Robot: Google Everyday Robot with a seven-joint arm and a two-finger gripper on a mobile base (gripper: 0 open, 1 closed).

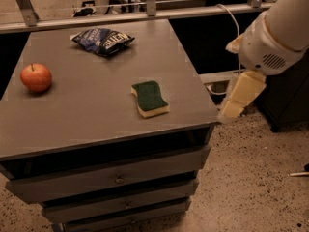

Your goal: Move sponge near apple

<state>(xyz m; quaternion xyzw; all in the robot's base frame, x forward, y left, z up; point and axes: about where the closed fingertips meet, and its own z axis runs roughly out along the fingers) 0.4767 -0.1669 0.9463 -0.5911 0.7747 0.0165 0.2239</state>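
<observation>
The sponge, dark green on top with a pale yellow base, lies flat on the grey table, right of its middle. The red-orange apple stands near the table's left edge, well apart from the sponge. My gripper, with pale yellow pads on a white arm, hangs off the table's right edge, just beyond the front right corner and to the right of the sponge. It holds nothing that I can see.
A dark blue snack bag lies at the back of the table. The table has drawers below its top. A metal rail runs behind it. White cables and speckled floor are to the right.
</observation>
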